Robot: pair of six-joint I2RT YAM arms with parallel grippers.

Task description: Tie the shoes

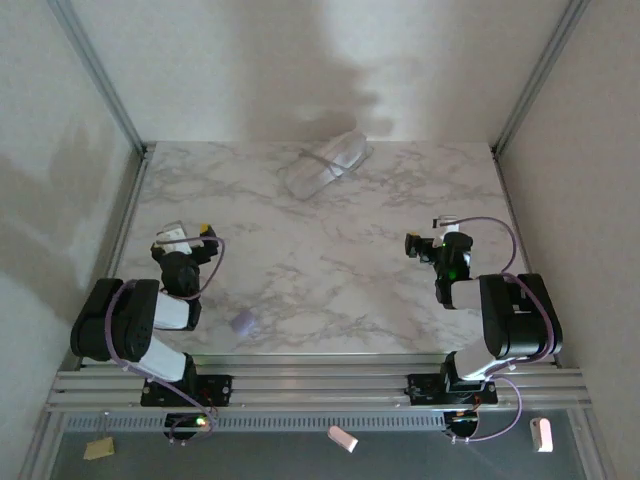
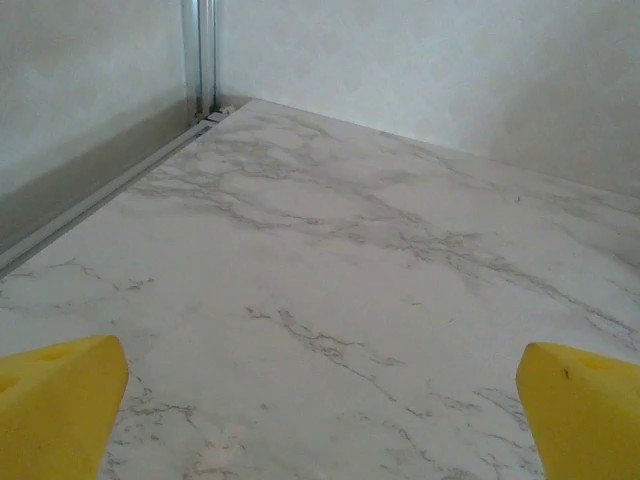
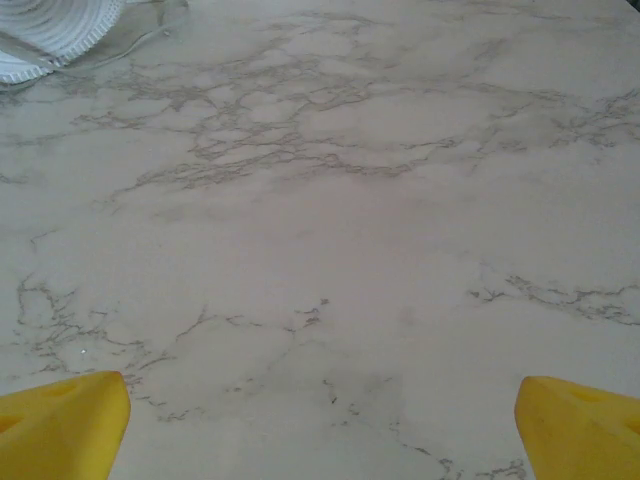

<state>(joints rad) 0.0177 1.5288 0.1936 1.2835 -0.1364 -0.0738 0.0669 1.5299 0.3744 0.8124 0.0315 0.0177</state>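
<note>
From the overhead camera I have the left gripper (image 1: 190, 232) raised over the left part of the marble table (image 1: 300, 270), and the right gripper (image 1: 432, 232) over the right part, the two well apart from each other. On the left wrist camera the left gripper (image 2: 320, 410) has its jaws spread wide: I see a yellow fingertip (image 2: 55, 410) at one bottom corner and its partner at the other, with bare marble between them and nothing held or touched. The right wrist camera gives me the same reading for the right gripper (image 3: 320, 425): its yellow fingers (image 3: 585, 425) stand far apart at the bottom corners, the gap between them holds only tabletop, and neither pad is against anything. The white sneaker (image 1: 325, 165) lies at the far side of the table, roughly centred between the arms and angled across the surface, well away from both grippers. On the right wrist camera I catch just a piece of the sneaker (image 3: 50, 35) in the upper left corner, its ribbed white edge resting on the marble. A small lavender blob (image 1: 242, 321) sits on the table near the left arm's base, clear of the fingers.
</note>
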